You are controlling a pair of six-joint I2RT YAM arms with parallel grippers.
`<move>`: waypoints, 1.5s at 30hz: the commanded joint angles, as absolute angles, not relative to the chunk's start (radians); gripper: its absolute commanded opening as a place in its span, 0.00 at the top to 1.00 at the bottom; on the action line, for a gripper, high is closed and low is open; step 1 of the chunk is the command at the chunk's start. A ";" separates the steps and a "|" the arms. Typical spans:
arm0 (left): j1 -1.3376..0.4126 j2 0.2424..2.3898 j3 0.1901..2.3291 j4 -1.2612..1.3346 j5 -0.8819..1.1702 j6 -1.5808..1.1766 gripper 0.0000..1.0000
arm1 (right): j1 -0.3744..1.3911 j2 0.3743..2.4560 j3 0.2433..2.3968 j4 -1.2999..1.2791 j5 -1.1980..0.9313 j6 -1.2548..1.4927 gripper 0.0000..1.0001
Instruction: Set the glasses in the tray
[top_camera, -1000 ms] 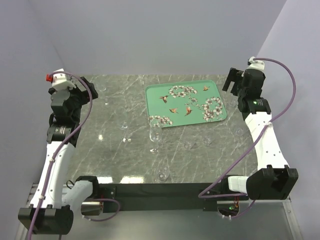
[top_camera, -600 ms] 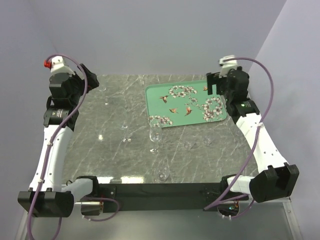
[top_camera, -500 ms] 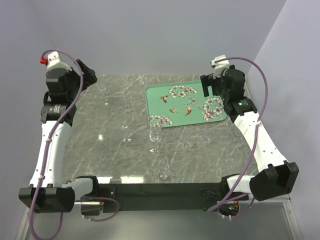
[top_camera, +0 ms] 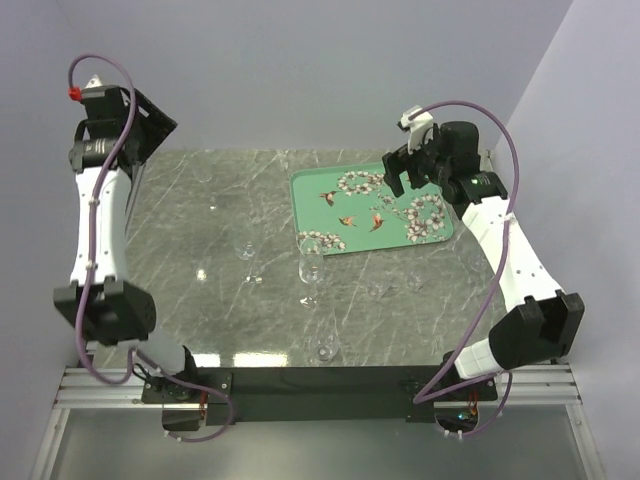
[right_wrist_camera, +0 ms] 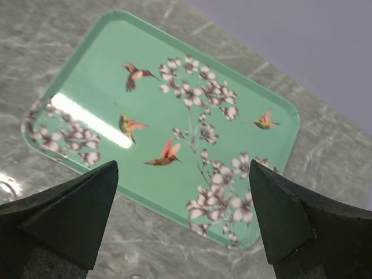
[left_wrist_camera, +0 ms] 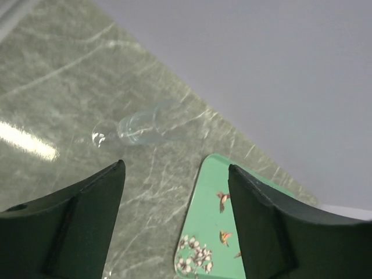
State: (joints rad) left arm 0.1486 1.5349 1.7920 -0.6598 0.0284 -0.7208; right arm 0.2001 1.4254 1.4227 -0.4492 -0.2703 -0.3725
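The teal tray [top_camera: 372,210] with flower wreaths and birds lies at the back right of the marble table, with no glass on it. Several clear glasses stand on the table: a stemmed one [top_camera: 311,268] just in front of the tray's near left corner, a small one [top_camera: 243,248] to its left, one [top_camera: 326,349] near the front edge, and two faint ones [top_camera: 375,290] [top_camera: 415,281]. My left gripper [top_camera: 158,125] is open and empty, high at the back left. My right gripper [top_camera: 402,178] is open and empty above the tray's back part.
The left wrist view shows a glass [left_wrist_camera: 142,128] standing upright near the back wall, and the tray's corner [left_wrist_camera: 226,232]. The right wrist view shows the tray [right_wrist_camera: 174,110] below the open jaws. Walls close the back and both sides.
The left arm has risen and swung up toward the back left corner. The right gripper has moved left from beside the tray to over its back part. The glasses have not moved.
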 commanded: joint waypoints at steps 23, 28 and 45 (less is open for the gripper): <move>0.133 2.011 2.263 -0.965 0.095 -0.721 0.50 | 0.120 1.525 1.532 -0.483 -0.534 -0.255 0.05; 0.124 2.034 2.275 -0.992 0.057 -0.709 0.56 | 0.107 1.534 1.543 -0.485 -0.534 -0.253 0.05; 0.065 2.088 2.347 -1.066 -0.051 -0.594 0.91 | 0.052 1.563 1.575 -0.482 -0.558 -0.226 0.07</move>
State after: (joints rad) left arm 0.0818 2.0872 2.3146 -1.0332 -0.0139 -0.6376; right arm 0.0658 1.5578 1.5261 -0.4995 -0.5388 -0.2398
